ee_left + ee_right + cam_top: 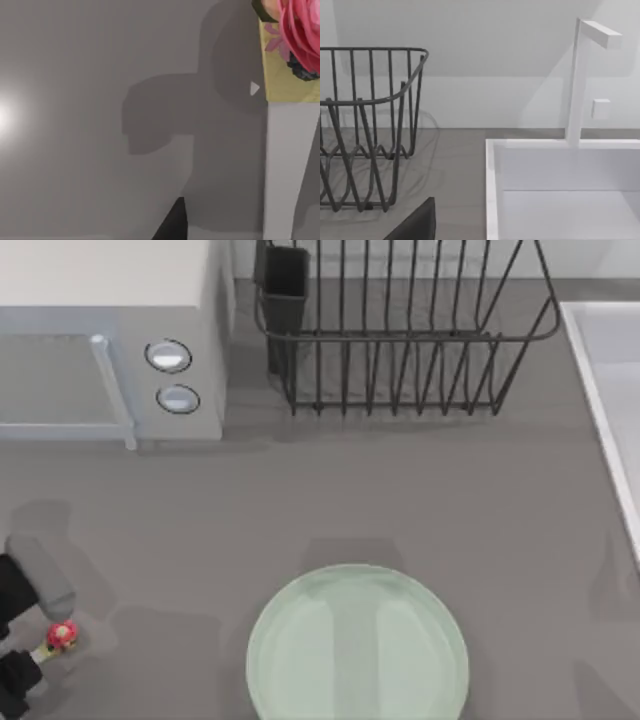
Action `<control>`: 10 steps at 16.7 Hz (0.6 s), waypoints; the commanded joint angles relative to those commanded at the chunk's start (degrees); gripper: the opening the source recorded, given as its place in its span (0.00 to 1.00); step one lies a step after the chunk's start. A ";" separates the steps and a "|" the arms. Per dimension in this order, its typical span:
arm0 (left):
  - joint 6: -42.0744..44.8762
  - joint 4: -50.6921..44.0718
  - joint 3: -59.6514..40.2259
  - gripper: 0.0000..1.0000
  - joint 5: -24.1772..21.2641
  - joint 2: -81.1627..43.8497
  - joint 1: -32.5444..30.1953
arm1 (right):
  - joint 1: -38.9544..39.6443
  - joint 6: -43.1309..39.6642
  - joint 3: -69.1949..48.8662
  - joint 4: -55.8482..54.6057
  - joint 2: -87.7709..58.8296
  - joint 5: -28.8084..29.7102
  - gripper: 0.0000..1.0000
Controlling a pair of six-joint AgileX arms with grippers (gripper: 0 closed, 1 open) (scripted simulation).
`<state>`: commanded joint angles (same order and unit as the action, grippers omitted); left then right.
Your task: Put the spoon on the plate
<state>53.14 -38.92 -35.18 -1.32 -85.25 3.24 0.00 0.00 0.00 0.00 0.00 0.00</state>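
Observation:
My left gripper (22,652) sits at the table's front left corner, shut on the spoon. The spoon's red ornament (62,633) and a yellow bit stick out of the gripper toward the right. In the left wrist view the spoon's white handle (290,170) runs close to the camera above the grey table and ends in the yellow piece and pink-red ornament (300,30). The spoon's bowl is hidden. The pale mint-green plate (357,645) lies at the front middle, well to the right of the gripper, with nothing on it. A dark part of my right gripper (415,225) shows near the rack and sink.
A microwave (110,340) stands at the back left. A black wire dish rack (400,330) stands at the back middle, with a dark cup holder at its left end. A white sink (615,410) with a faucet (580,80) runs along the right edge.

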 joint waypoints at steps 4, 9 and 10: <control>0.16 -6.68 -4.57 0.00 0.01 2.18 -0.04 | 0.00 0.00 0.00 0.00 0.00 0.00 1.00; -0.08 -22.70 -13.35 0.00 -0.01 7.59 -0.24 | 0.00 0.00 0.00 0.00 0.00 0.00 1.00; -0.20 -24.59 -14.76 0.00 -0.01 8.65 -0.26 | 0.00 0.00 0.00 0.00 0.00 0.00 1.00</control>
<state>52.95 -63.50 -49.94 -1.34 -76.60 2.98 0.00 0.00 0.00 0.00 0.00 0.00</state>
